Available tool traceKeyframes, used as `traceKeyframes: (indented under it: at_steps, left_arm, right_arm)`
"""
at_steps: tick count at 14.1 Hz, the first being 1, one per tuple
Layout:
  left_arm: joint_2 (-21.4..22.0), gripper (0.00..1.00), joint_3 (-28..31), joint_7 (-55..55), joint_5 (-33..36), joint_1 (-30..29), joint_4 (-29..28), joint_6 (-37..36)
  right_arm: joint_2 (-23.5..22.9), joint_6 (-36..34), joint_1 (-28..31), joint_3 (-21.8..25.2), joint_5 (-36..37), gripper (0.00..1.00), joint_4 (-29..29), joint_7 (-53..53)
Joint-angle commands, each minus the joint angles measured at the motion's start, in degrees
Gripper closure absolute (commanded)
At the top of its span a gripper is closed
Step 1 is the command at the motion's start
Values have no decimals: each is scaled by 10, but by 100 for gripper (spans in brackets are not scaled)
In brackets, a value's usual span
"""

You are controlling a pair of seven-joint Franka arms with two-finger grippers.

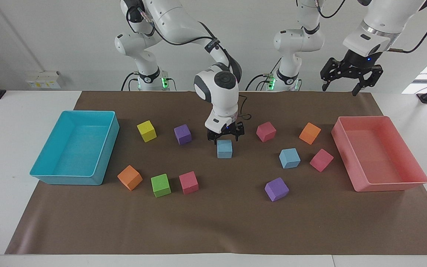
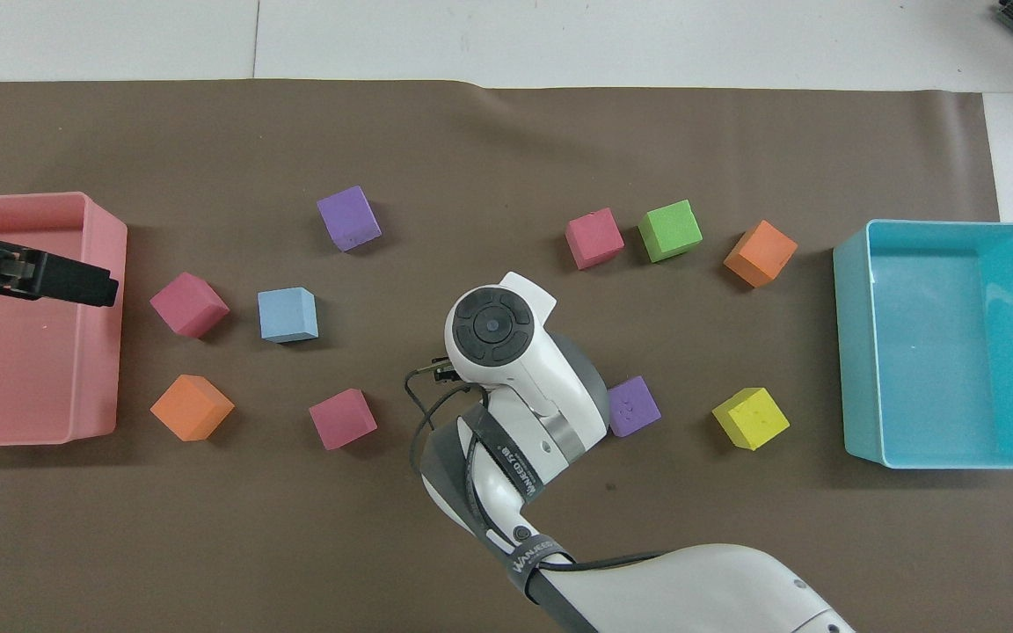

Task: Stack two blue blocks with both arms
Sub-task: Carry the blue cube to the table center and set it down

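One blue block [image 1: 224,148] stands on the brown mat mid-table. My right gripper [image 1: 225,138] hangs just above its top, open, with the fingers spread to either side. In the overhead view the right arm's wrist [image 2: 493,325] hides this block and the fingers. The other blue block [image 1: 290,158] sits on the mat toward the left arm's end, beside a pink block [image 1: 321,160]; it also shows in the overhead view [image 2: 287,314]. My left gripper [image 1: 350,79] waits open in the air, over the pink tray [image 2: 111,264] in the overhead view [image 2: 40,277].
A turquoise tray [image 1: 109,148] stands at the right arm's end. Yellow [image 1: 146,131], purple [image 1: 182,134], pink [image 1: 266,131], orange [image 1: 310,133], pink, orange [image 1: 129,177], green [image 1: 161,185], pink [image 1: 188,182] and purple [image 1: 276,189] cubes lie scattered on the mat.
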State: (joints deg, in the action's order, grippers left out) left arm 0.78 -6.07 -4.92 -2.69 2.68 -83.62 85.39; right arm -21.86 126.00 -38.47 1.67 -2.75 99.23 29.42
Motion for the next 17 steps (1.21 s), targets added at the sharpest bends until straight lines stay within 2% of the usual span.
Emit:
traceKeyframes:
  at_steps: [1, 4, 6, 10, 14, 15, 17]
  left_arm:
    - [12, 0, 4, 4, -9, 2, -15, 1]
    - [12, 0, 4, 4, -9, 1, -15, 1]
    - [12, 0, 4, 4, -9, 1, -15, 1]
    - [12, 0, 3, 4, -9, 1, -16, 1]
    - [12, 0, 3, 5, -9, 2, -20, 12]
    - [11, 0, 3, 5, -9, 3, -21, 12]
    - [6, 0, 3, 5, -9, 3, -32, 21]
  right_arm:
    - [51, 0, 29, -4, -6, 0, 32, 11]
    - [95, 0, 59, -4, -76, 0, 54, -8]
    - [99, 11, 75, -4, -143, 0, 57, -26]
    - [105, 40, 109, -4, -265, 3, 97, -209]
    - [95, 63, 124, -4, -303, 87, 122, -272]
    - [96, 81, 123, -4, -340, 100, 140, -288]
    - [90, 87, 130, -4, -386, 100, 156, -369]
